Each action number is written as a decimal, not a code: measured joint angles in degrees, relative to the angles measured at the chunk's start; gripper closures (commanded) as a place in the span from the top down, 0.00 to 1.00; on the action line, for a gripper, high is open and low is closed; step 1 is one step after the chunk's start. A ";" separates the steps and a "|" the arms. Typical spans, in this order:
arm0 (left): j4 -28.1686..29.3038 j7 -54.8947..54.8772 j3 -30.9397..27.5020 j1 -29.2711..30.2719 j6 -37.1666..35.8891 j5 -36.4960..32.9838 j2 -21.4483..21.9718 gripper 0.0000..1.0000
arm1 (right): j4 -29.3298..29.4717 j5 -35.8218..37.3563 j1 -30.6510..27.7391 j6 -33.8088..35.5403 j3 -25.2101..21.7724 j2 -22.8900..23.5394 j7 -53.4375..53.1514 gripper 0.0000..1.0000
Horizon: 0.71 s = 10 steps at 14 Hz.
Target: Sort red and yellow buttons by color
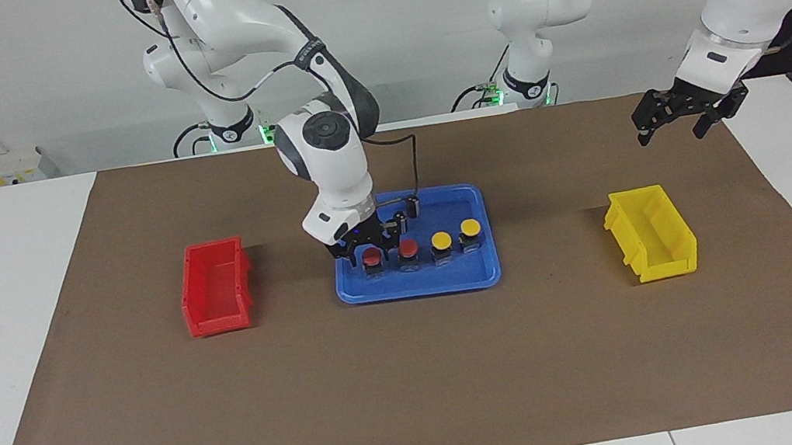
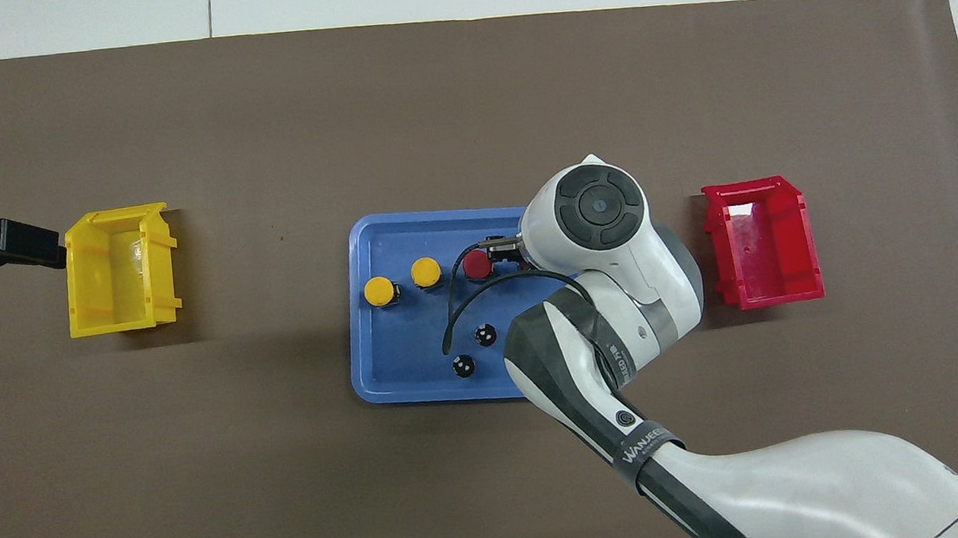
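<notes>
In the facing view, the right gripper (image 1: 368, 249) is reaching down into the blue tray (image 1: 486, 272) and straddling the red button at the end of the row (image 1: 370, 257), a finger on either side of its cap; whether the fingers are actually pressing it I cannot tell, and the button is sitting on the tray floor. Beside it, toward the left arm's end, the second red button (image 1: 408, 250) and the two yellow buttons (image 1: 440, 240) (image 1: 470, 228) are standing in the same row, all four in the tray. The red bin (image 1: 216, 287) at the right arm's end and the yellow bin (image 1: 651, 233) at the left arm's end are both showing bare floors, so I am judging that no button is sorted yet and all four are left to place. The left gripper (image 1: 668, 123) is waiting in the air near the yellow bin, its fingers spread wide and holding nothing. In the overhead view, the right arm's wrist is covering the straddled button and the right gripper; the second red button (image 2: 477, 264) is peeking out beside it, the yellow buttons (image 2: 425, 272) (image 2: 379, 291) are lined up next to it, and two dark capless cylinders (image 2: 485, 334) (image 2: 463, 366) are standing in the tray nearer to the robots.
</notes>
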State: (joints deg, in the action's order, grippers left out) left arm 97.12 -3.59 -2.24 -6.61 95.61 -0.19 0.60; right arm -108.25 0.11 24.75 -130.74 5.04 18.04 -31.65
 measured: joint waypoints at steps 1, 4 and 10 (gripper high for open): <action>1.18 0.38 0.07 -0.75 1.83 0.01 0.09 1.00 | 0.00 0.01 0.01 0.00 0.00 0.00 0.02 0.29; 5.91 9.01 0.38 -7.07 9.06 0.03 -0.01 1.00 | 2.00 0.08 -0.25 2.15 -0.21 -0.05 0.06 0.29; 11.09 34.44 0.86 -25.87 23.22 0.02 -6.94 0.87 | 11.17 0.23 -14.48 24.10 -1.12 -7.60 18.82 0.29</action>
State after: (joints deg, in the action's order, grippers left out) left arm 108.22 30.85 -1.38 -32.49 118.82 -0.18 -6.34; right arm -97.08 0.34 10.27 -106.64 3.92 10.44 -12.83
